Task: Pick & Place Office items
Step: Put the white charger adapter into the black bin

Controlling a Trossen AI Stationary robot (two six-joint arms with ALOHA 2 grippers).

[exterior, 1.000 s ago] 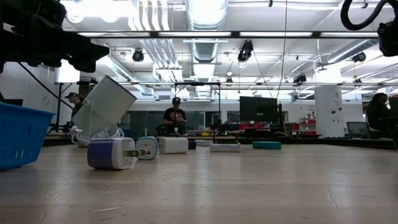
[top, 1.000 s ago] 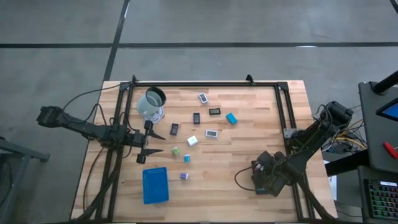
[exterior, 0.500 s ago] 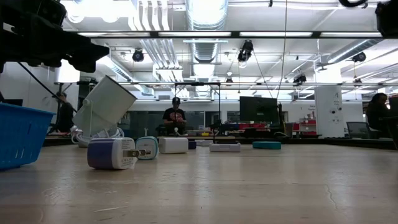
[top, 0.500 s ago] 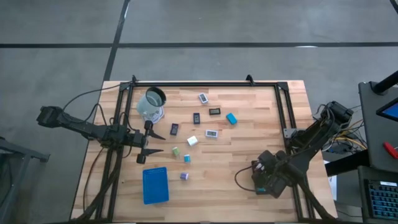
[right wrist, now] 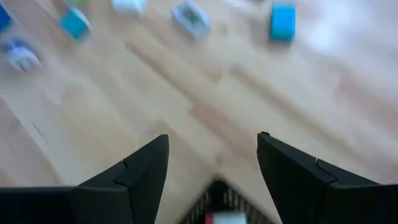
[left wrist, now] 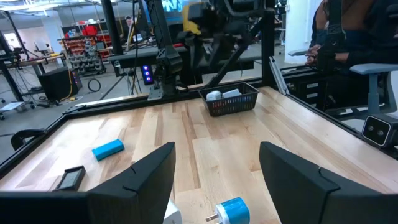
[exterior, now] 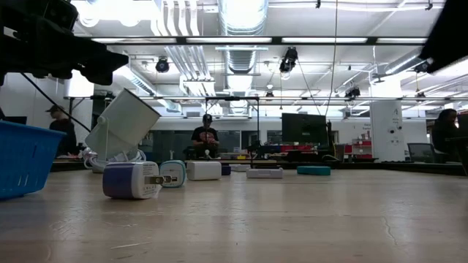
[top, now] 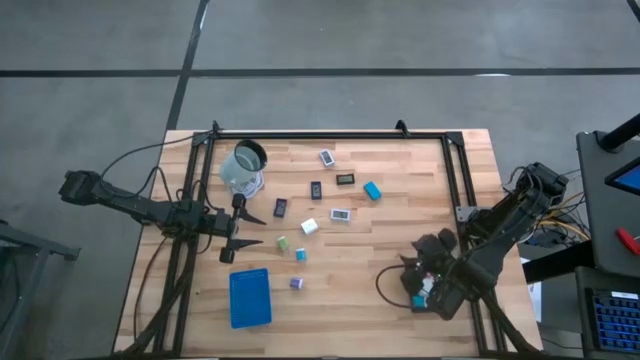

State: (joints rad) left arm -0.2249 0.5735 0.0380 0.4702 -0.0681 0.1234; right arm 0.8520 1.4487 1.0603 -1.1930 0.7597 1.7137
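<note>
Ten or so office items still lie loose on your desk, all counted outward from the clear cup at its far left.

- Just beside the cup, toward the middle: dark flat rectangles and, another, a white-faced one and a second.
- Farther from the cup: teal block.
- Nearer the front edge than the cup: white block, green block, teal cube, purple charger plug.
- Blue tray, well in front of the cup: no item shows inside it.
- Black basket, at the far side of the desk from the cup: holds at least a white piece and a flat pale one, so a small share reads as placed.

Your left hand hangs in front of the cup, fingers spread wide, holding nothing. Your right hand sits over the black basket, fingers wide, also holding nothing.

Judgement: early in the job; most pieces are left to move.
</note>
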